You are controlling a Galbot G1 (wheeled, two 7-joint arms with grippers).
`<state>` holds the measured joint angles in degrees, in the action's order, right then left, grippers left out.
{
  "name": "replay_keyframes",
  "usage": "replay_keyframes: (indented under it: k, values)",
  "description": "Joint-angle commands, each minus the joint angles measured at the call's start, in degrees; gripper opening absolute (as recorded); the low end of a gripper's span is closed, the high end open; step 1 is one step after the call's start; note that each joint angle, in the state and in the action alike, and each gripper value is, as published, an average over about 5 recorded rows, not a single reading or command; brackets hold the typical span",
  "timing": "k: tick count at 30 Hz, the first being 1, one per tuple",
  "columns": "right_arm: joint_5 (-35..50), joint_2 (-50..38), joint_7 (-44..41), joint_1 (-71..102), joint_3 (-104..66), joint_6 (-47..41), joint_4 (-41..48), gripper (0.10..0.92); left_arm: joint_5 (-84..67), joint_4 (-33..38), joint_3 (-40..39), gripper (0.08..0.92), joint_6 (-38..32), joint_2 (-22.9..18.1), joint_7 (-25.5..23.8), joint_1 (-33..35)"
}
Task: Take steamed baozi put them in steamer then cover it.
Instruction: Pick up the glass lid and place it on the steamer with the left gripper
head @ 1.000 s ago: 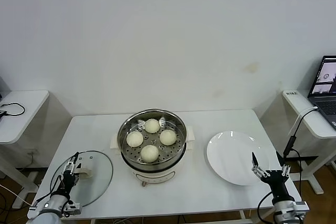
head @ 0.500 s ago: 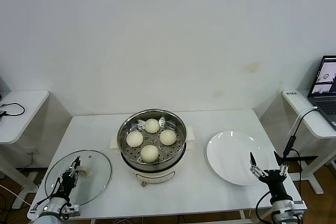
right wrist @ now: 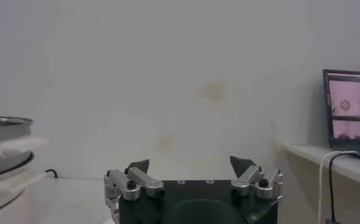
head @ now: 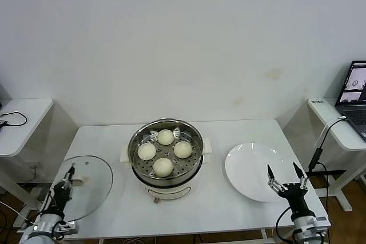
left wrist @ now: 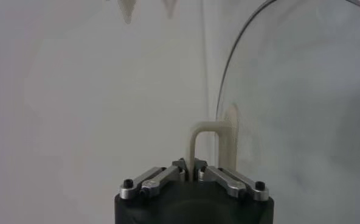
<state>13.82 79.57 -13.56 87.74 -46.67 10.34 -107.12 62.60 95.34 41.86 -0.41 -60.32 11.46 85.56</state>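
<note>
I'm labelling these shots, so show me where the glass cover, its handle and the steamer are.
cover (head: 91, 184), head view, on the clear glass pane.
cover's handle (left wrist: 205, 143), left wrist view, on the cream arch above the left gripper's fingers.
steamer (head: 135, 139), head view, on the shiny steel rim.

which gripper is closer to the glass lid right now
Left. The left gripper is shut on the handle of the glass lid, at the table's left edge. The right gripper stands open over the white plate, beyond the steamer.
</note>
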Motion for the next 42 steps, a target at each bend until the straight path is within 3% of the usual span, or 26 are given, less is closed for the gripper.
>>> replay_keyframes:
  k: [1, 7, 12, 21, 30, 42]
  values:
    - [-0.66, -0.06, -0.06, 0.06, 1.01, 0.19, -0.22, 0.823, -6.86, 14.97, 5.77, 0.14, 10.94, 2.58, -7.63, 3.22]
    - [-2.52, 0.06, -0.09, 0.17, 1.44, 0.75, 0.12, 0.823, -12.83, 22.05, 3.89, 0.14, 15.25, 5.23, -11.22, 2.7]
    - [-5.54, 0.67, -0.08, 0.32, 1.54, 1.81, 0.7, 0.823, -14.8, 28.32, -2.78, 0.14, 18.95, 8.22, -12.58, -0.16]
    - [-12.53, 3.14, 0.61, -0.11, 2.77, 2.8, 1.73, 0.823, -18.25, 24.09, -26.96, 0.14, 26.89, 11.48, -11.01, -19.6]
    - [-19.03, 4.4, 1.82, 0.1, 3.49, 3.11, 3.33, 0.823, -2.63, 18.23, -41.71, 0.14, 35.25, 3.33, -20.16, -34.44]
    - [-22.03, 5.06, 2.2, -0.77, 4.86, 2.59, 4.78, 0.823, 14.88, 12.76, -42.89, 0.14, 35.54, -9.53, -30.38, -35.12]
